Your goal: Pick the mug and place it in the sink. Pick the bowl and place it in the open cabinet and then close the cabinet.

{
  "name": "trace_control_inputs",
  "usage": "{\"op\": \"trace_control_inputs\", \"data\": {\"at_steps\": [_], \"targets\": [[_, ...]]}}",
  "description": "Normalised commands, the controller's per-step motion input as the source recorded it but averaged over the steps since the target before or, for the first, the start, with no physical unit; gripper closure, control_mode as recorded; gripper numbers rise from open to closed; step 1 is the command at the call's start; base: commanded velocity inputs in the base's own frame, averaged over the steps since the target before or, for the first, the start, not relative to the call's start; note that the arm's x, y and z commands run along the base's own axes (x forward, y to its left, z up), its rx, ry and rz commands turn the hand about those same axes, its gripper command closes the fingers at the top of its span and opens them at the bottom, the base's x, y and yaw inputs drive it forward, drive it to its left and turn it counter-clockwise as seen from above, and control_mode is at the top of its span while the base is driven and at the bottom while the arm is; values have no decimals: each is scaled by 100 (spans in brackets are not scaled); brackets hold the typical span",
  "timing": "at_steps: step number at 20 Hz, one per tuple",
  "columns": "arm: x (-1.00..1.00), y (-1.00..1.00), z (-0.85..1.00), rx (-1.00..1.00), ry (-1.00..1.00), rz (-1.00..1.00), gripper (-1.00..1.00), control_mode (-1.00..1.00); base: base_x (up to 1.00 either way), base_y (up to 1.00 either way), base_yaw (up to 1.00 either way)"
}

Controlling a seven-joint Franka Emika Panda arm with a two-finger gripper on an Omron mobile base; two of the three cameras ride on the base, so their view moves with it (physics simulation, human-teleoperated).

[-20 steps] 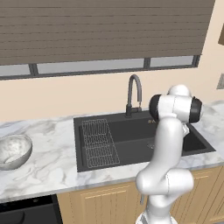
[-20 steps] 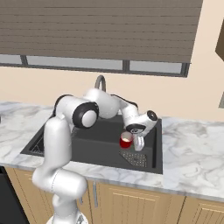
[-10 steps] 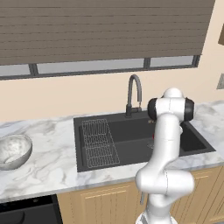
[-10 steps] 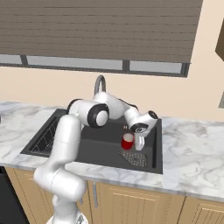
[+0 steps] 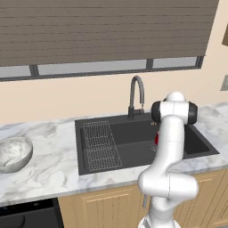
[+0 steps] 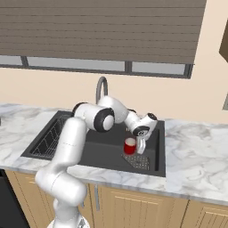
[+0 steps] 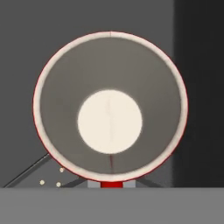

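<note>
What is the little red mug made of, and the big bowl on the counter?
The mug looks like glazed ceramic: smooth red outside, plain white inside in the hand view. The bowl looks like polished stone, maybe marble, from its grey-white veining; it could also be patterned ceramic. The counter shows similar marbling.

A glossy white robot arm [image 5: 167,147] made of smooth, rounded tube segments. Dark grey to black rings and end caps mark its joints, clearest at the round elbow. The segments widen toward a bulbous white base. At the far end sits a white hand with a dark round cap.
</note>
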Motion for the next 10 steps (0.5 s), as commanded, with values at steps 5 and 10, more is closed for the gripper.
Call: {"op": "trace_control_inputs", "data": {"at_steps": [5,10], "targets": [[-10,0,-67,0,0,-6,100,-100,0,0,0],[2,7,-55,0,0,-3,100,-100,0,0,0]]}}
